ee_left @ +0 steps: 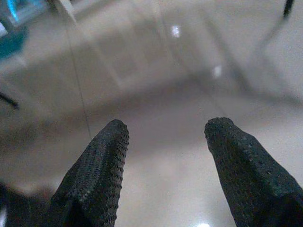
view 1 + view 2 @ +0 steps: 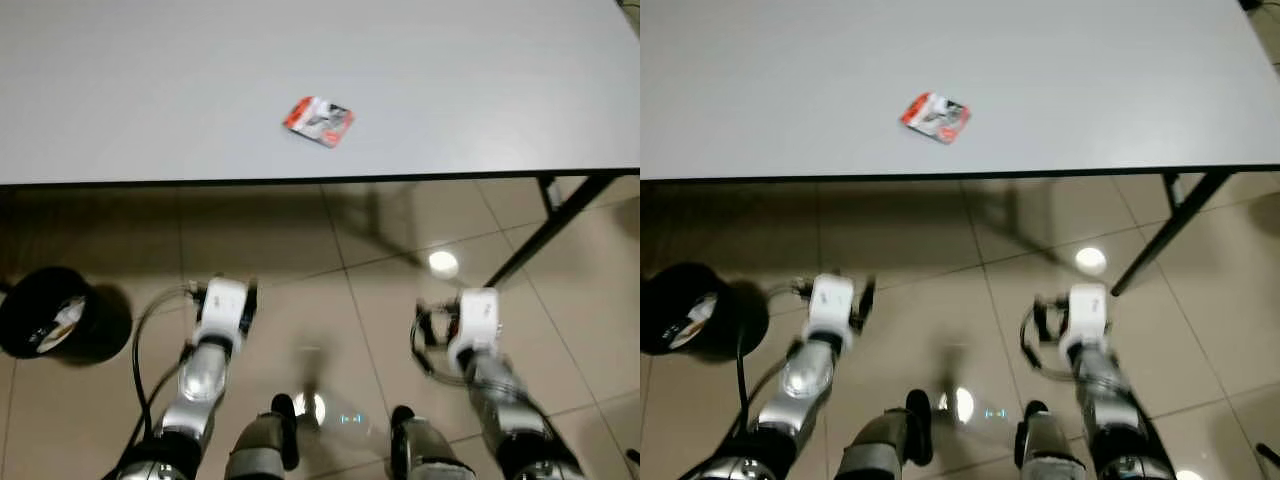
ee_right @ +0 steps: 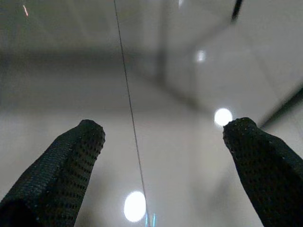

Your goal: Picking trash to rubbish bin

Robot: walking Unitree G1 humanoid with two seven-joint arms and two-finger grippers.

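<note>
A small red and white wrapper [image 2: 319, 121] lies flat on the white table [image 2: 480, 90], near its front edge. On the floor to my left stands a black rubbish bin [image 2: 55, 312] with a white scrap inside. Both arms hang low in front of me, below the table edge. In the left wrist view my left gripper [image 1: 165, 130] is open, with only tiled floor between its fingers. In the right wrist view my right gripper [image 3: 163, 130] is open too, over bare tiles.
The table's black leg [image 2: 545, 230] slants down to the floor at the right. Glossy beige tiles [image 2: 350, 290] with light reflections cover the floor under and in front of the table.
</note>
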